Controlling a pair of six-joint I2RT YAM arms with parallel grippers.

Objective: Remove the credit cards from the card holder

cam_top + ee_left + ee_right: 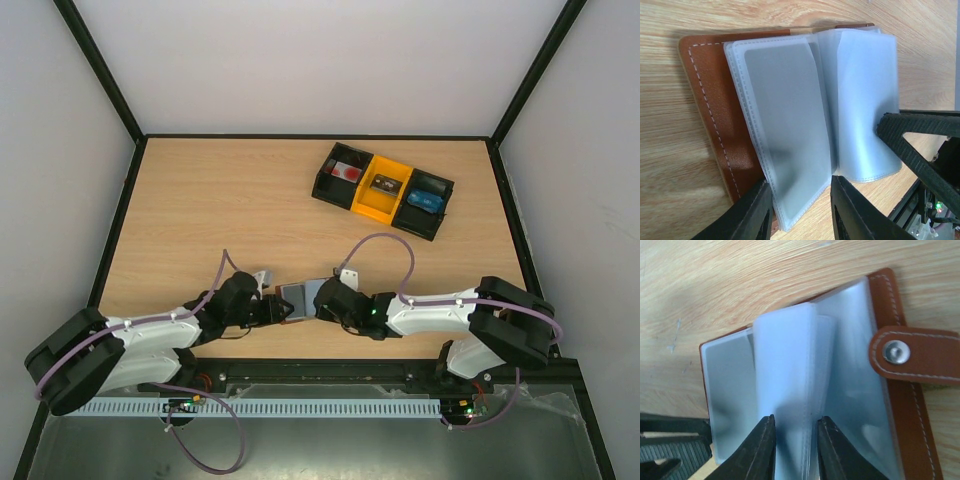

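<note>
Right gripper (794, 422) is closing around upright plastic sleeves (785, 355) of card holder (912, 410). Left gripper (800, 185), jaws apart, straddles a flat sleeve (785, 125) edge.

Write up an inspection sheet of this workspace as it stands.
Surface: wooden table, faint marks near the holder.
Job's things: card holder lies open between the grippers with its frosted sleeves fanned. The credit cards seem to be the grey shapes inside the sleeves. None seen out.
Clutter: black-and-yellow tray of bins at far right, small items inside.
Grippers: left gripper has its jaws apart astride the flat sleeve's edge. Right gripper has its jaws either side of a raised sleeve, grip unclear.
Cables: purple cables loop along both arms, apart from the holder.
Surroundings: white walls, black frame; nothing else seen.
</note>
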